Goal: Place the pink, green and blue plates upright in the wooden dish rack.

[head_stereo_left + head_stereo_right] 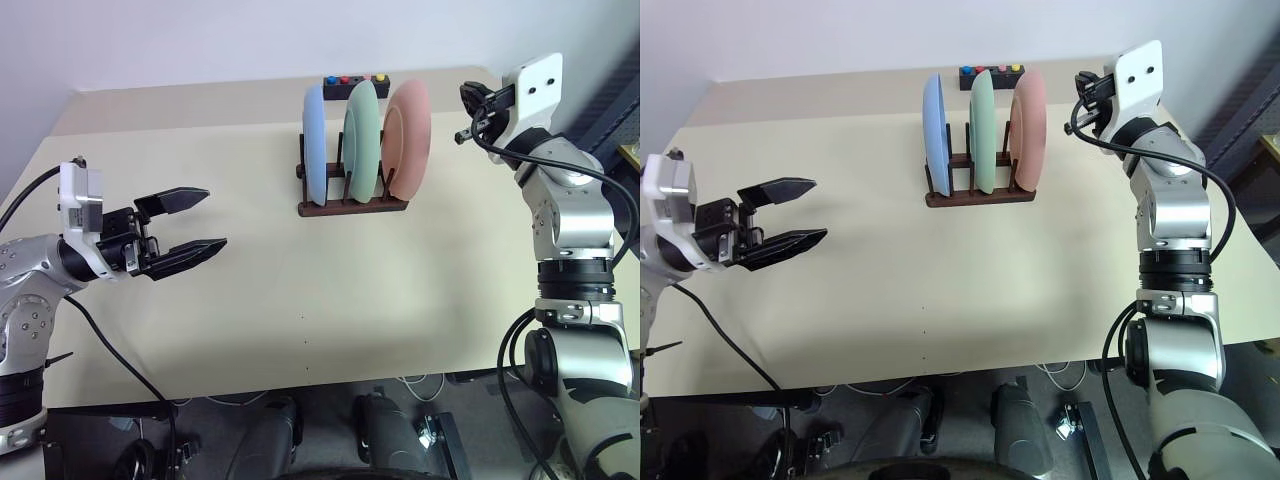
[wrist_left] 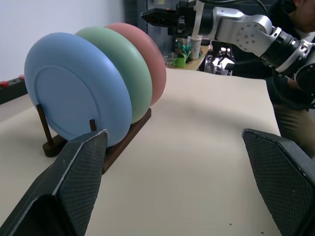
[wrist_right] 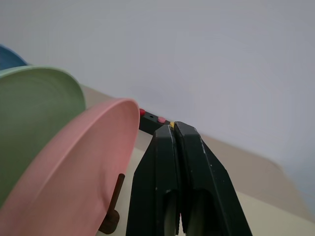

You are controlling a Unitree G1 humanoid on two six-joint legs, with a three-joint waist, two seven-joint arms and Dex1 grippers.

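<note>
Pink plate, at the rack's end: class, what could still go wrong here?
1. The shut right claw sits close beside the pink plate; a sideways swing could tip it against the green plate.
2. A knock could slide the small wooden dish rack across the table, taking the blue plate along.

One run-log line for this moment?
plates: blue plate, green plate, pink plate upright in wooden dish rack | left gripper: open, empty | right gripper: shut, empty

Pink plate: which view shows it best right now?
The left eye view: the pink plate stands upright at the rack's right end. Right eye view matches; left wrist view hides most of it behind the green plate; right wrist view crops it.
</note>
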